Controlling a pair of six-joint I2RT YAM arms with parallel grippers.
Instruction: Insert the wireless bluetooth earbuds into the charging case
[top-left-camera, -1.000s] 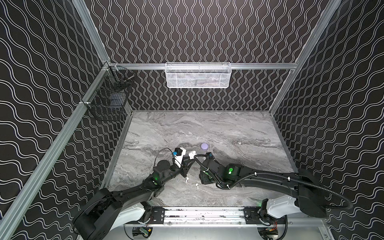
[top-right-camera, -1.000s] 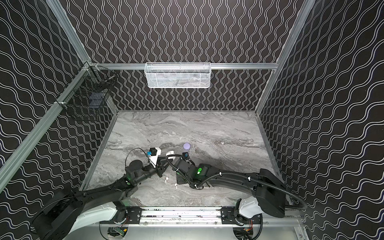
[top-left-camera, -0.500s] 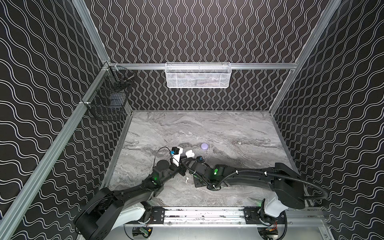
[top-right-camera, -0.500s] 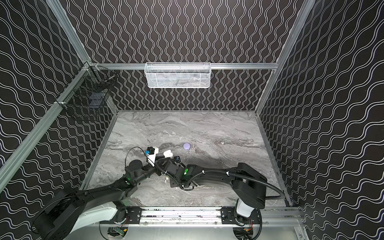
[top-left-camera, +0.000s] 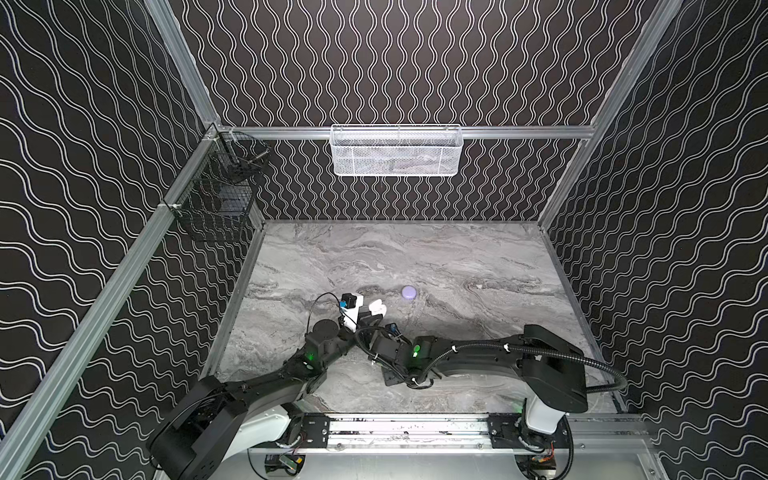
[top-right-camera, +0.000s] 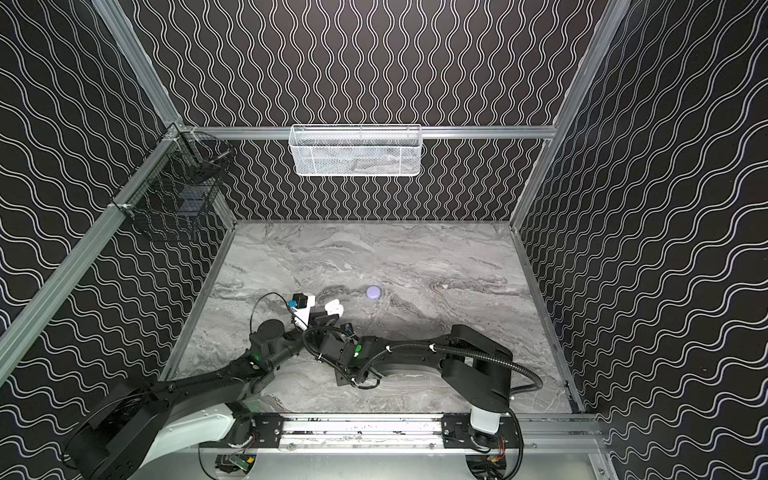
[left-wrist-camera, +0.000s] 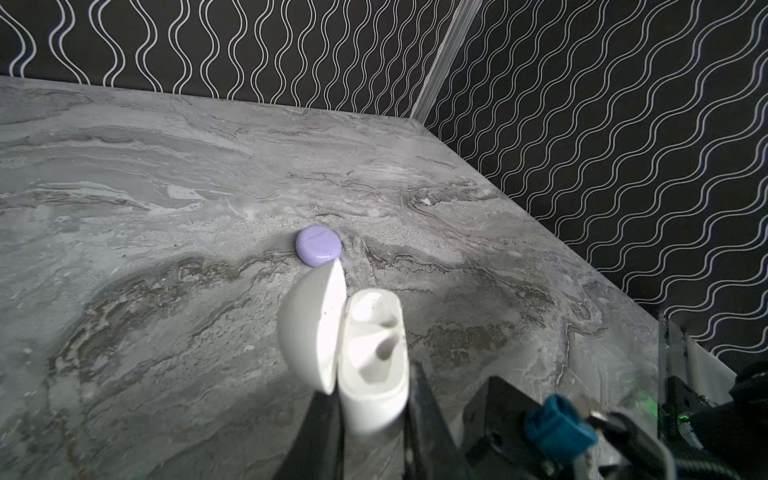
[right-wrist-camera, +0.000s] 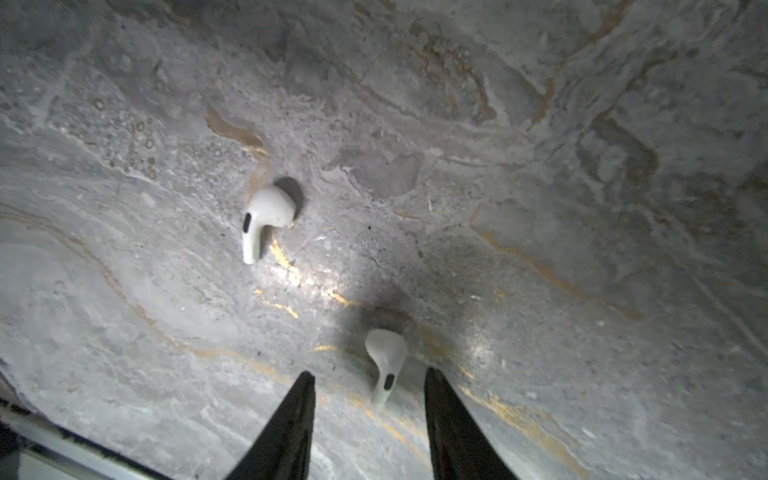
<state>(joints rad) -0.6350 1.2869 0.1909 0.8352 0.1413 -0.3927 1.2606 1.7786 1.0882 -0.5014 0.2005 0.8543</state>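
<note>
My left gripper (left-wrist-camera: 372, 401) is shut on the base of a white charging case (left-wrist-camera: 370, 365), held above the table with its lid swung open and both sockets empty. The same case (top-left-camera: 376, 306) shows in both top views. In the right wrist view, two white earbuds lie on the marble. One earbud (right-wrist-camera: 386, 361) lies with its stem between the tips of my open right gripper (right-wrist-camera: 370, 372), touching neither finger. The other earbud (right-wrist-camera: 264, 216) lies farther off. In both top views the right arm (top-left-camera: 415, 351) covers its gripper and the earbuds.
A shut lavender case (top-left-camera: 408, 291) sits on the table just beyond the white case, also the lavender case (left-wrist-camera: 318, 245). A white mesh basket (top-left-camera: 397, 151) hangs on the back wall, and a black wire basket (top-left-camera: 216, 199) on the left wall. The arms' rail (top-left-camera: 407, 428) runs along the front edge.
The right arm has swung left toward the left gripper and now covers the earbuds on the table. The left arm has shifted slightly left with the open case.
</note>
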